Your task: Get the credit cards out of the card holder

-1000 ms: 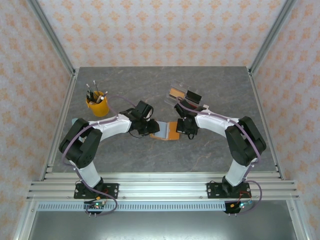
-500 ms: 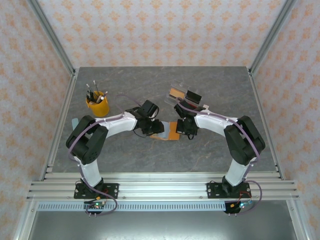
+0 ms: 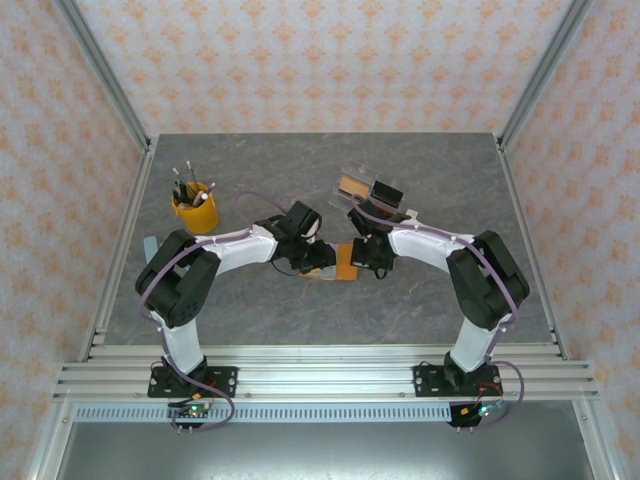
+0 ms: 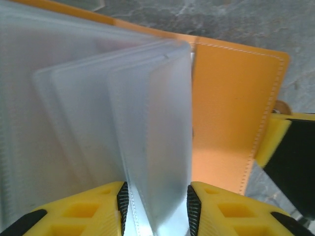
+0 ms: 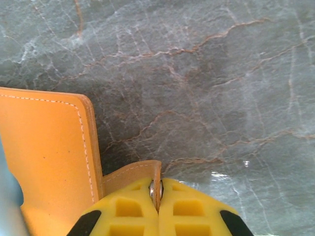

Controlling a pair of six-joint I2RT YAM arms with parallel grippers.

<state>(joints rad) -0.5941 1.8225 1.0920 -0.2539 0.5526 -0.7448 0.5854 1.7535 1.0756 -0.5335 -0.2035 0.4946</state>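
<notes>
- Swinging right over the last second, the left arm now has its left hand [image 3: 316, 258] above the open card holder [image 3: 346, 262], which lies mid-surface between the two arms.
- That hand's fingers [image 4: 93, 206] stand apart, straddling the frosted plastic sleeves [image 4: 147, 123]; whether they press on them I cannot tell.
- The sleeves look thin, floppy and slick. They would probably bend or slip, so a card is better pinched by a stiff exposed edge.
- The orange cover [image 4: 231, 113] lies flat on the grey surface [image 5: 221, 73] and seems light enough to slide unless pinned.
- The right hand [image 5: 158, 199] is clamped on the tab clasp [image 5: 132, 173], anchoring the holder.
</notes>
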